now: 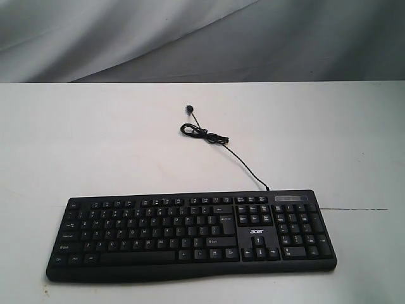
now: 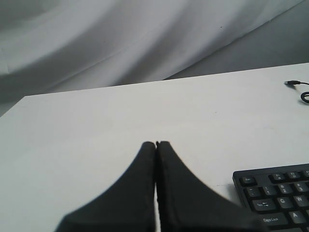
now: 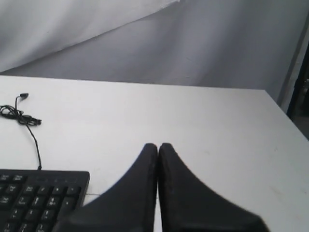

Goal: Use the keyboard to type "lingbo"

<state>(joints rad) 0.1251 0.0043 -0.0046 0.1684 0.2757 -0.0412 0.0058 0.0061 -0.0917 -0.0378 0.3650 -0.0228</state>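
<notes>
The black keyboard [image 1: 190,234] lies flat near the front edge of the white table, number pad and white "acer" logo on its right. Neither gripper shows in the exterior view. In the left wrist view my left gripper [image 2: 156,143] is shut and empty, with the keyboard's Esc corner [image 2: 275,193] off to one side of it. My right gripper [image 3: 158,145] is likewise shut on nothing in the right wrist view, and the keyboard's number-pad corner [image 3: 43,198] sits beside it. Both grippers hang over bare table, apart from the keys.
A thin black cable [image 1: 215,142] runs from the keyboard's back edge into a small coil and ends in a plug [image 1: 189,109] mid-table. The white table [image 1: 95,139] stretches behind the keyboard. A grey cloth backdrop [image 1: 202,38] hangs beyond the far edge.
</notes>
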